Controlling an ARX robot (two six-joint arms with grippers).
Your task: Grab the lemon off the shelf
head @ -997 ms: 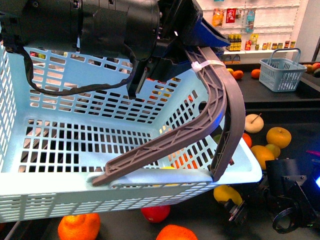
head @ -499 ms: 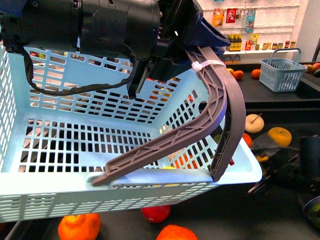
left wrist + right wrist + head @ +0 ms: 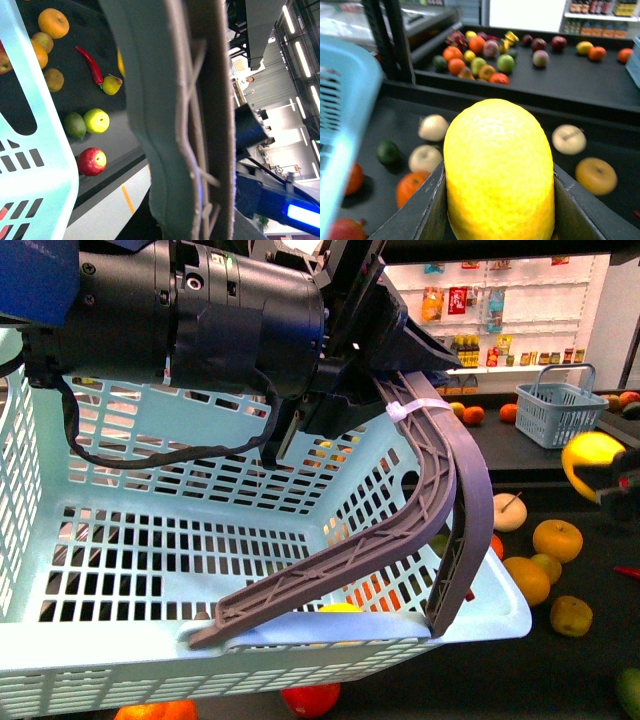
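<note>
The lemon (image 3: 590,462), bright yellow and lumpy, hangs in the air at the far right, above the shelf's dark lower tray (image 3: 585,660). My right gripper (image 3: 622,483) is shut on it and mostly cut off by the frame edge. In the right wrist view the lemon (image 3: 499,170) fills the gap of the right gripper (image 3: 499,202), with a dark finger (image 3: 422,212) pressed against each side. My left gripper (image 3: 365,365) is shut on the grey basket handle (image 3: 445,470) and holds the light-blue basket (image 3: 150,540) up close. The handle (image 3: 180,125) fills the left wrist view.
Loose fruit lies on the tray right of the basket, among it an orange-yellow one (image 3: 557,539) and a pale one (image 3: 509,512). A small grey-blue basket (image 3: 558,410) stands on the upper tray. A black upright (image 3: 395,40) stands at the tray's corner. White store shelves (image 3: 500,310) are behind.
The right gripper closed on the lemon low on the tray beside the basket and rose with it to mid-height at the right edge. The basket stays held and barely shifted.
</note>
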